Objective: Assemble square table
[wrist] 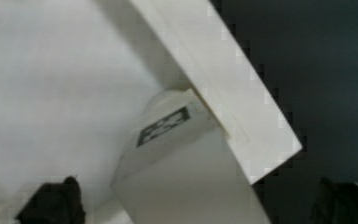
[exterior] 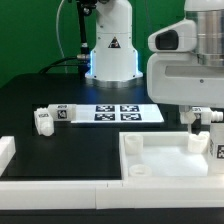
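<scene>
Two-finger pincer [wrist: 197, 205] spread wide, nothing held.
Chunky white tagged leg [wrist: 167, 152] could be toppled on white rimmed plastic slab [exterior: 165, 158], lower right, if clipped.

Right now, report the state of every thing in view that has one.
gripper: open, fingers either side of a leg, not touching it.
leg: standing at the tabletop's corner, not gripped; how firmly seated cannot be told.
square tabletop: flat, rim up.
corner socket: empty.
loose legs: lying down, unattached.
marker board: flat, bare.
</scene>
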`<action>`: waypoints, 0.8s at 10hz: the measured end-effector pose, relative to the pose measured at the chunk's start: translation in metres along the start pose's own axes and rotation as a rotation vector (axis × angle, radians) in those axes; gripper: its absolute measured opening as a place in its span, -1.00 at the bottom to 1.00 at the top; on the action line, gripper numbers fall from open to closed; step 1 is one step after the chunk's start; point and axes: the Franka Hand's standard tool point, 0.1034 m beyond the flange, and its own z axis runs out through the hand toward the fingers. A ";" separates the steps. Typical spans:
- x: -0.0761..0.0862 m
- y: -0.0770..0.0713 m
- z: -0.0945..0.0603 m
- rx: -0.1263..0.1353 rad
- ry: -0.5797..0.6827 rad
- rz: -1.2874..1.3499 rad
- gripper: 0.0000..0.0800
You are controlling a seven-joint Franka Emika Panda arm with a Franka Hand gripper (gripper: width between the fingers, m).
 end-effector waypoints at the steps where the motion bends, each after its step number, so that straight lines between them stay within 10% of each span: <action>1: 0.002 0.000 0.004 0.015 0.050 -0.102 0.62; 3: -0.005 -0.002 0.008 0.003 0.050 -0.148 0.62; 5: -0.005 -0.001 0.009 0.003 0.050 -0.129 0.02; 8: -0.004 0.002 0.010 0.004 0.048 0.039 -0.26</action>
